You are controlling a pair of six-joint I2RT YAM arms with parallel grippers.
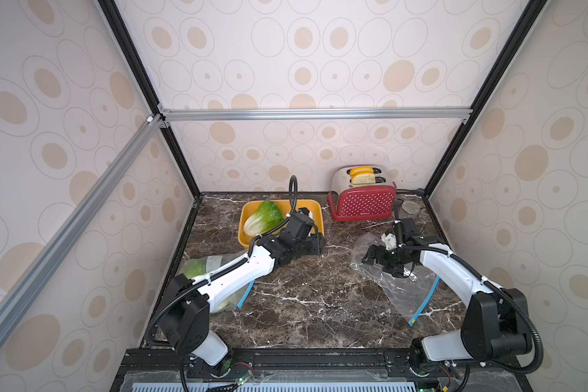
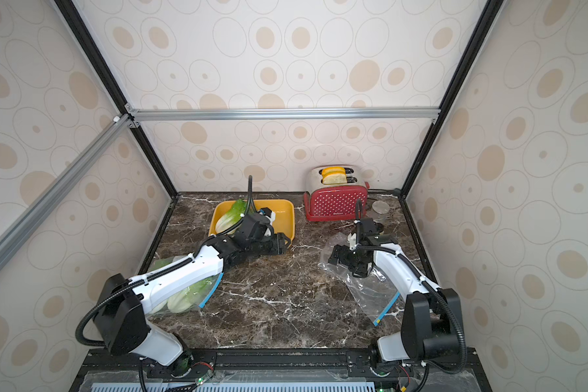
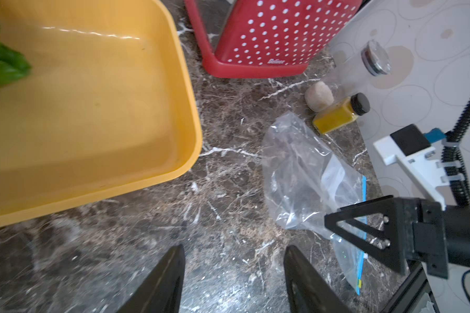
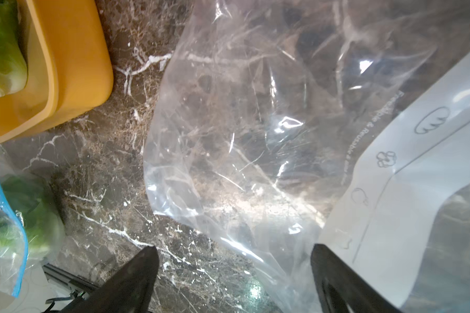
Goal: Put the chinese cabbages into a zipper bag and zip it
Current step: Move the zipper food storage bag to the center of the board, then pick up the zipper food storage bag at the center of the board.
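Right wrist view: right fingers (image 4: 136,281) spread, empty, over the zipper bag (image 4: 242,122), probably to lift it; left fingers (image 3: 163,281) spread beside the tray (image 3: 92,108).

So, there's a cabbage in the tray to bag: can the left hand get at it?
Probably yes: the left hand is open and empty beside the tray, and the cabbage lies uncovered in it.

Marble counter (image 1: 306,298) at frame centre is free; yellow tray (image 1: 314,207) and red toaster (image 1: 364,203) stand above, zipper bag (image 1: 398,295) at right.
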